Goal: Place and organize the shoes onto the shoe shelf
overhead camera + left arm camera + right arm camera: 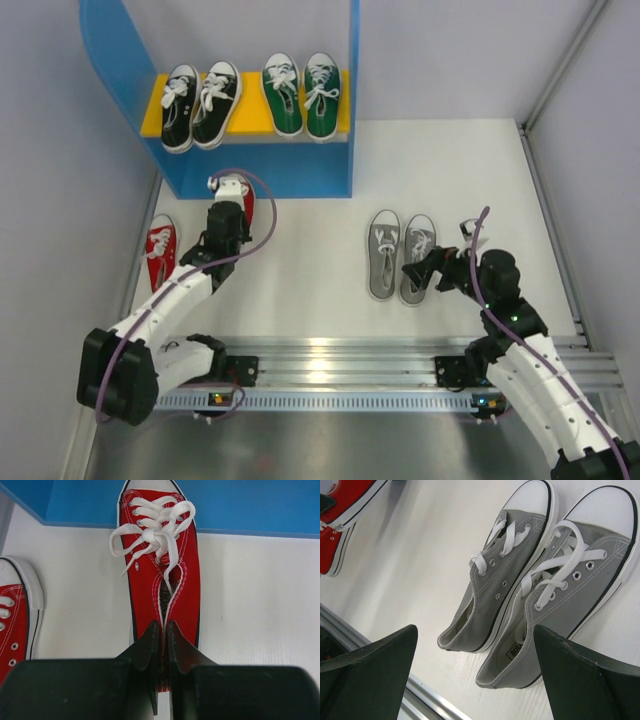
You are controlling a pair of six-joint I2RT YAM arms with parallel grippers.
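The left gripper [162,630] pinches the red shoe [160,570] by its heel. That thin hold could slip, or the toe could snag the shelf [250,505] at top. The right gripper [475,630] stands spread.

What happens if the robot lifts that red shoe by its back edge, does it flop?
Probably it droops toe-down: the left end effector pinches only the thin heel rim of the red shoe. The canvas looks soft, so the rim may bend. Its loose white laces would likely dangle.
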